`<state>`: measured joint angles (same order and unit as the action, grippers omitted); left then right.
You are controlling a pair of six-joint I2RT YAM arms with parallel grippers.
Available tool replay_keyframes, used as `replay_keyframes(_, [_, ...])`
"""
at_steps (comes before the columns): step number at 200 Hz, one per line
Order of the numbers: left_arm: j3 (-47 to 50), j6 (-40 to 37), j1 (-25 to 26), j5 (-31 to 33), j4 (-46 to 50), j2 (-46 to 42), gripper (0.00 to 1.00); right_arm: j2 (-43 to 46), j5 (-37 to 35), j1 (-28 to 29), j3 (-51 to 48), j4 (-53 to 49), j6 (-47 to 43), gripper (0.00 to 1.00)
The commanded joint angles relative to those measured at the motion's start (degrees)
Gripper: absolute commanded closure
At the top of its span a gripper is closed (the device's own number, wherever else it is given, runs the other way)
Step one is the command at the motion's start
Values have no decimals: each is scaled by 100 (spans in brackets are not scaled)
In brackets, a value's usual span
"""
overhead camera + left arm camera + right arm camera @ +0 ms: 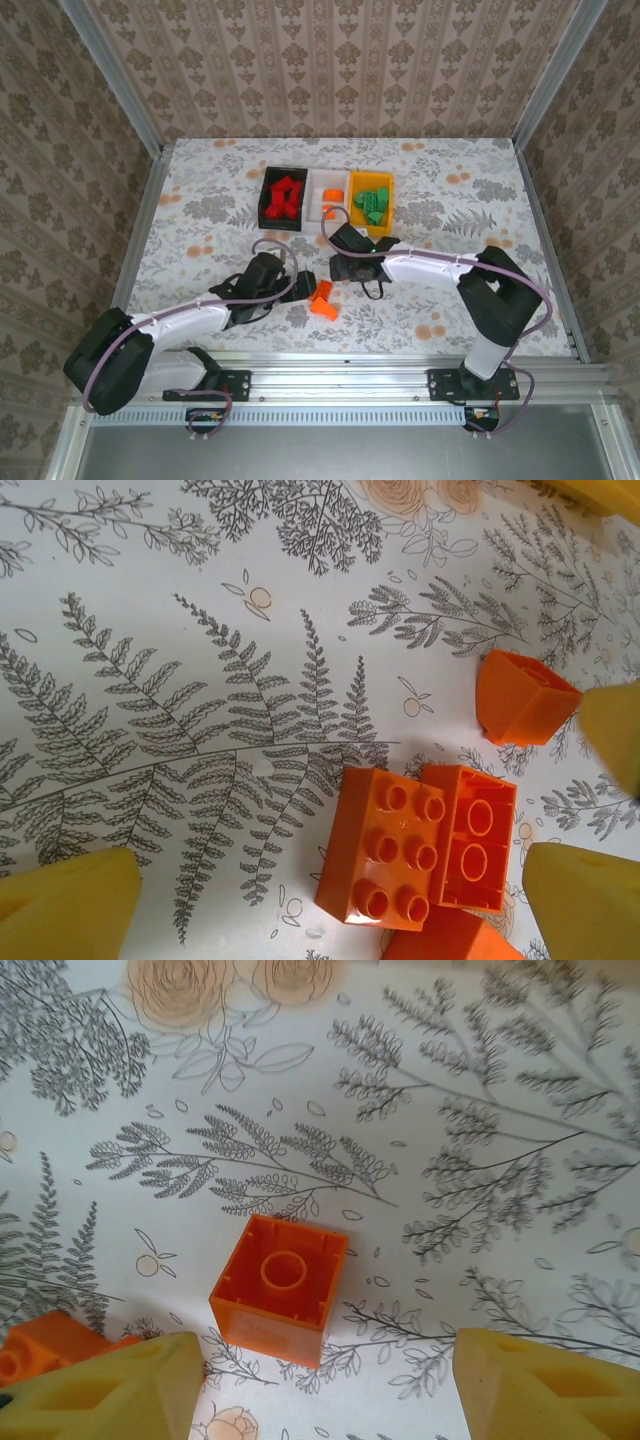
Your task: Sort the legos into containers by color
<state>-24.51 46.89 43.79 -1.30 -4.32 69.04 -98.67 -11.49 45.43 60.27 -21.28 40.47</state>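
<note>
Four orange legos (322,300) are seen loose on the patterned table (200,190), well on the near side of the white bin (338,200). The left gripper (328,905) is held wide open over them. A studded brick (385,850) lies between its yellow fingers (70,905), touched by neither, and an upturned brick (475,835) is pressed against its side. The right gripper (330,1390), set a little nearer the white bin, is likewise parted and empty. A lone brick (280,1290), hollow side up, rests on the table just past its fingertips (110,1390), closer to one than to the other. Orange pieces (328,190) are seen inside the white bin. Red legos (283,195) lie in the black bin (262,210) against its left side in the overhead view, and green legos (373,203) lie in the yellow bin (370,178) against its right.
</note>
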Motion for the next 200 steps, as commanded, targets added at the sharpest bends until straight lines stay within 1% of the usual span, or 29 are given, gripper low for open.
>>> replay_keyframes(1, [-45,-148,15,14,-25,-190,0,-291,129,82,116,32,276,32])
replay_keyframes(23, [22,-164,14,62,153,-417,0,-471,146,115,112,174,295,31])
replay_keyframes(38, [118,-129,15,113,180,-567,0,-637,24,115,196,147,299,32])
replay_keyframes(52, [174,-119,14,173,221,-682,0,-746,-98,114,284,124,295,35])
replay_keyframes(64, [209,-111,15,220,273,-766,0,-804,-177,111,307,180,295,39])
replay_keyframes(95, [219,-152,15,263,350,-841,0,-908,-314,123,400,117,277,54])
replay_keyframes(114, [206,-173,13,275,346,-813,0,-818,-495,141,324,132,229,62])
replay_keyframes(126, [206,-174,15,280,323,-755,0,-741,-564,138,298,130,158,65])
replay_keyframes(164, [88,-198,14,209,271,-544,0,-327,-823,207,230,83,-149,66])
replay_keyframes(200, [-10,-262,-60,322,349,-602,0,110,-1083,180,682,-140,-771,66])
